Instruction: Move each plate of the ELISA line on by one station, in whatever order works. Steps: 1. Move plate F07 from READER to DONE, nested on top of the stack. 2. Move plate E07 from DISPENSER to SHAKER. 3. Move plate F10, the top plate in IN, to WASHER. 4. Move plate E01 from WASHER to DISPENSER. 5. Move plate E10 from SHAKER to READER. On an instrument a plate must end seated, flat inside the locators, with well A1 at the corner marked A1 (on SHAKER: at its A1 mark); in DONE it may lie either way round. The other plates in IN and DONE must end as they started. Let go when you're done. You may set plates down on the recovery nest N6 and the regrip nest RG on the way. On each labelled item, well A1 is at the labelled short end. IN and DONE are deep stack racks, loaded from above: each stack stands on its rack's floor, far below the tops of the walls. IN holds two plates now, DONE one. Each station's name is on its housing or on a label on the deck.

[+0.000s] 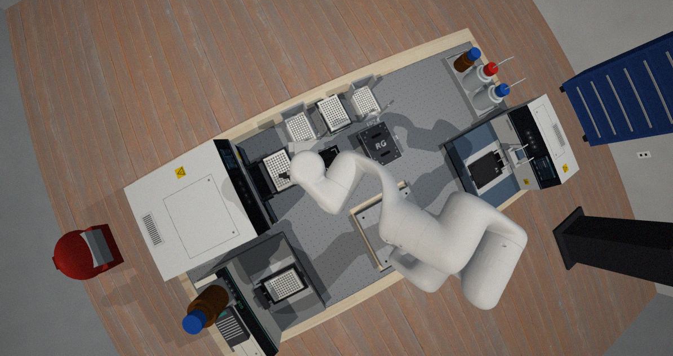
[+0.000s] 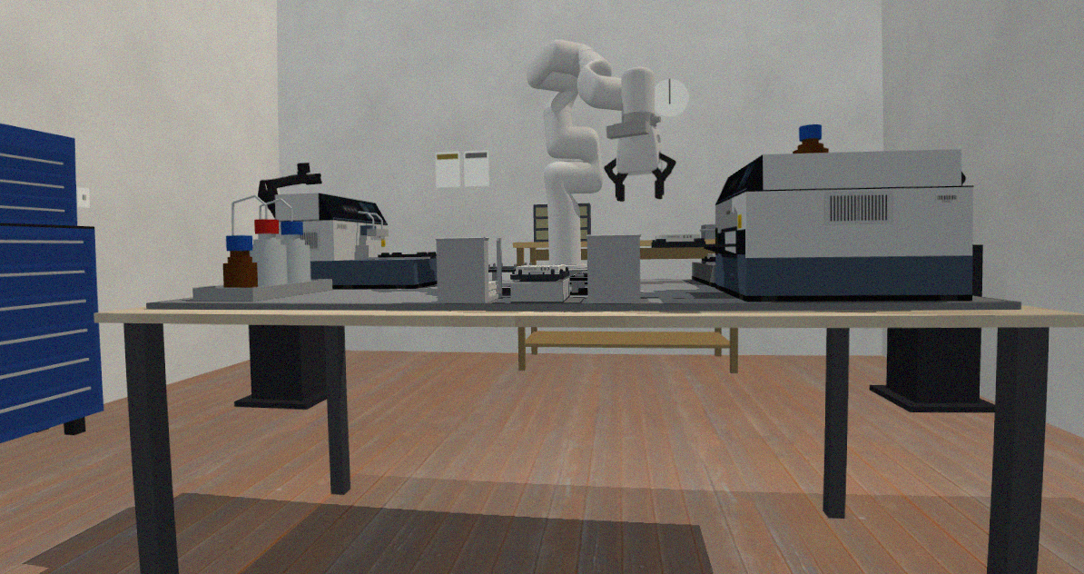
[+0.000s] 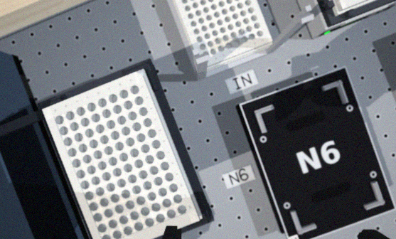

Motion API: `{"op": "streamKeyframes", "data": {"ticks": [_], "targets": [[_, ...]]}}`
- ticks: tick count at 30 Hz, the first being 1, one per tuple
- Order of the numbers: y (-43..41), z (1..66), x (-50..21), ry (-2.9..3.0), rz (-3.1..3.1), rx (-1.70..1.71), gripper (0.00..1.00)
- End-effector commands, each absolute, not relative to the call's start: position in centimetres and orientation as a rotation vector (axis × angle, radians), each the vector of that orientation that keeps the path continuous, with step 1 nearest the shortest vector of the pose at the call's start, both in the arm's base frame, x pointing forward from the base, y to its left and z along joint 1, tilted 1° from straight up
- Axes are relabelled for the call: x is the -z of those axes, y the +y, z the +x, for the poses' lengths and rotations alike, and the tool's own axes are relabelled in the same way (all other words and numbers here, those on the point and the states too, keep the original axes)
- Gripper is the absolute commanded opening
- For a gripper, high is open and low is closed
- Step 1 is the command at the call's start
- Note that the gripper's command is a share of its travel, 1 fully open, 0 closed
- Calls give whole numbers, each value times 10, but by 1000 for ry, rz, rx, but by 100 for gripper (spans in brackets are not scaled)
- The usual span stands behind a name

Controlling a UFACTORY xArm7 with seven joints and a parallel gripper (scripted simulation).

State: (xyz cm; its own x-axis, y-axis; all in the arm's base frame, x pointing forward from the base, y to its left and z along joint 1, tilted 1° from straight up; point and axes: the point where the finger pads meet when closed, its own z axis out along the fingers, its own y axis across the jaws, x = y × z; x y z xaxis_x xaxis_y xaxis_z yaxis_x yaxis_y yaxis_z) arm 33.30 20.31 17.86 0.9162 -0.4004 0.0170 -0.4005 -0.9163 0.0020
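My gripper (image 2: 639, 179) (image 3: 270, 235) is open and empty. It hangs high above the deck, between a white well plate (image 1: 275, 165) (image 3: 117, 156) and the black N6 nest (image 3: 316, 156). The plate lies flat on the dark tray of the big white instrument (image 1: 188, 212) (image 2: 849, 226). The arm hides most of N6 in the overhead view. The IN rack (image 1: 300, 125) (image 3: 220, 28) stands just behind, with a plate inside and its IN label (image 3: 244, 82) on the deck. I cannot read any plate labels.
Another plate (image 1: 333, 112) sits between the IN rack and a second rack (image 1: 364, 100). The RG nest (image 1: 380, 142) is right of N6. An instrument with a plate (image 1: 283, 285) stands at the front left. One with an empty dark nest (image 1: 485, 170) stands at the right. Bottles (image 1: 480, 76) stand at the far corner.
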Motion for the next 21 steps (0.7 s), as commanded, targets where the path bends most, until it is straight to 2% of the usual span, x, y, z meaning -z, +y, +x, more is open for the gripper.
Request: {"op": "streamKeyframes", "data": {"ticks": [1, 21], "targets": [[201, 344, -181, -642, 3074, -32, 100], [185, 395, -182, -443, 3107, -33, 100]]}}
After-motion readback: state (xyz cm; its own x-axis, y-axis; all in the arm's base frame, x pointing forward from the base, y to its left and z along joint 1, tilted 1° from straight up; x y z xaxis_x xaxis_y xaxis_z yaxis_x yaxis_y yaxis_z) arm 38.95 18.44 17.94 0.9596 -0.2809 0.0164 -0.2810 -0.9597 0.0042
